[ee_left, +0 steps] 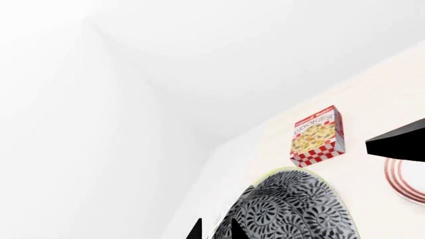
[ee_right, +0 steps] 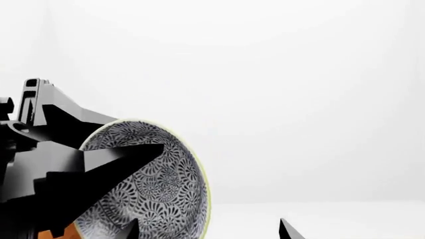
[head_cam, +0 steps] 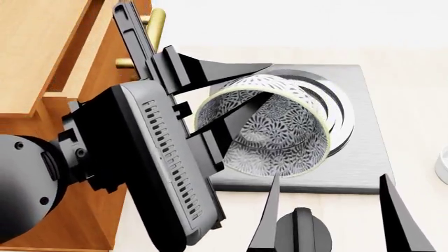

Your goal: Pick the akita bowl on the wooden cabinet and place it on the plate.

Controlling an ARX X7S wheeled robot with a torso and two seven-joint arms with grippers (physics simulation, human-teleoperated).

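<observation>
My left gripper (head_cam: 266, 81) is shut on the akita bowl (head_cam: 280, 136), with one finger inside it and one outside the rim. The bowl is lifted and tipped on its side, its opening facing the head camera. It hangs just right of the wooden cabinet (head_cam: 42, 47). The left wrist view shows the bowl (ee_left: 292, 209) patterned side up at the left gripper (ee_left: 216, 230), with the red-ringed plate (ee_left: 406, 181) on the counter beyond. My right gripper (head_cam: 329, 178) stands open, near and below the bowl, holding nothing. The right wrist view shows the bowl (ee_right: 159, 184) beside the right gripper (ee_right: 209, 231).
A grey square hob (head_cam: 357, 131) with ring burners lies under the bowl. A red-and-white cookies box (ee_left: 317, 135) stands on the pale counter near the plate. A white object's edge (head_cam: 442, 165) shows at the far right. Brass handles (head_cam: 155, 23) stick out from the cabinet.
</observation>
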